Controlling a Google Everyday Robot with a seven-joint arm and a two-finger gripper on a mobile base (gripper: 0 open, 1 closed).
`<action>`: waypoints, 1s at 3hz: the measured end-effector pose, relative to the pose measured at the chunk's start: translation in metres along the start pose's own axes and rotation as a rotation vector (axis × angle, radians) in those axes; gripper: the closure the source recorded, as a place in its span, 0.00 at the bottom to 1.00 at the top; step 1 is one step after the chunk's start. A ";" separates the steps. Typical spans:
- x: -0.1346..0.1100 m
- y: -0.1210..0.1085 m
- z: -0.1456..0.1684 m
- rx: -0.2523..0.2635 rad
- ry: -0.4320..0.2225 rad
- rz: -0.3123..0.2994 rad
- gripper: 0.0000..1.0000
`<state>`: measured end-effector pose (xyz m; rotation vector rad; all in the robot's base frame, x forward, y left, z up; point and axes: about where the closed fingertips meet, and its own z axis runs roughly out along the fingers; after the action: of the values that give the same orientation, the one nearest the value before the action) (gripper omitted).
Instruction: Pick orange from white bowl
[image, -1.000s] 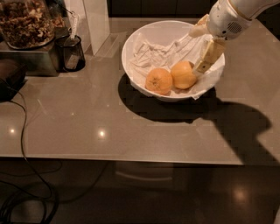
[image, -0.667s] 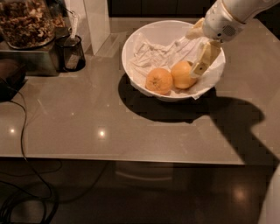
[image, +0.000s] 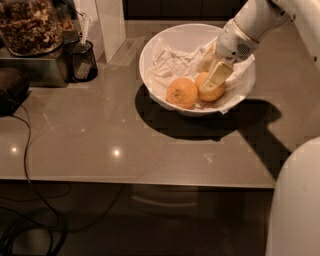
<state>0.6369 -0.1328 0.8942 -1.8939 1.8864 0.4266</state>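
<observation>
The white bowl (image: 151, 84), lined with crumpled white paper, stands on the grey counter at the upper middle. Two fruits lie in its near half. The paler orange (image: 204, 81) is on the right. A deeper-orange fruit with a stem dimple (image: 182, 93) lies to its left, touching it. My gripper (image: 214, 70) reaches into the bowl from the upper right and is open. One cream finger (image: 216, 76) lies across the front of the paler orange and covers its middle. The other finger shows to the left of the wrist.
A black mesh cup (image: 81, 61) and a jar of nuts (image: 30, 25) stand at the back left beside a white upright box (image: 111, 27). A black cable (image: 25, 150) hangs off the left edge. The robot's white body (image: 295, 205) fills the lower right.
My gripper has moved left and down inside the bowl, from the right rim onto the paler orange. The fruits and the bowl have not moved.
</observation>
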 end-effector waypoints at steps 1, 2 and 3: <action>0.001 0.002 0.018 -0.054 -0.015 0.010 0.45; 0.001 0.002 0.017 -0.054 -0.015 0.010 0.37; 0.004 0.003 0.027 -0.089 -0.013 0.019 0.29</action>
<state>0.6363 -0.1227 0.8685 -1.9260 1.9072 0.5357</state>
